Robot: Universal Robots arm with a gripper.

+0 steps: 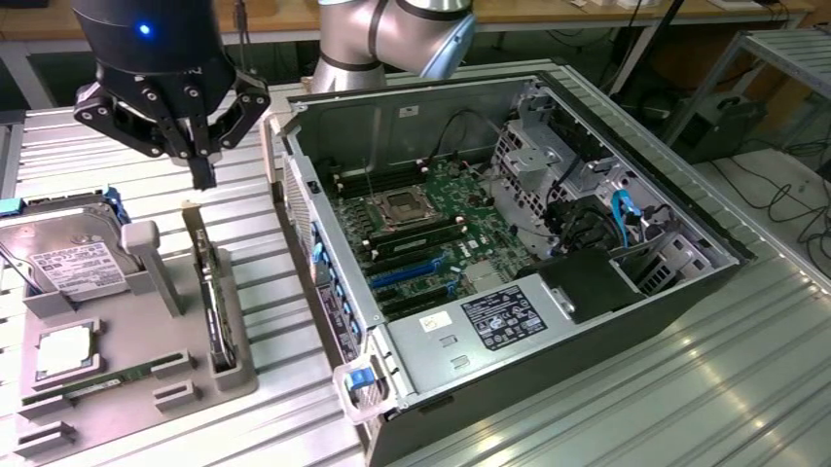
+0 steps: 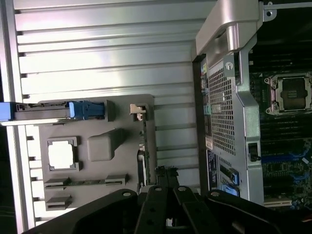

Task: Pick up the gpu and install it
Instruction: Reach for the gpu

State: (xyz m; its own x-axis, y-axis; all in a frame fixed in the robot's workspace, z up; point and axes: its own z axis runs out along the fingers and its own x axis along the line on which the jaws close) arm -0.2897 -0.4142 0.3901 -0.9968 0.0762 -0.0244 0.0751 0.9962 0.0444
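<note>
light: bright, even, overhead
glare: white streaks on ribbed metal table [image 1: 727,389] beside computer case [image 1: 389,126]
shadow: dim inside computer case
wrist view: table beside case washed out

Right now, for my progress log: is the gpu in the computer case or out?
Out: the gpu stands on edge in the gray tray beside the case.

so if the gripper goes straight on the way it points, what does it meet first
Most likely the thin flat black gpu card standing on edge in the grey moulded tray; the black gripper hangs just above its end, though depth is unclear.
</note>
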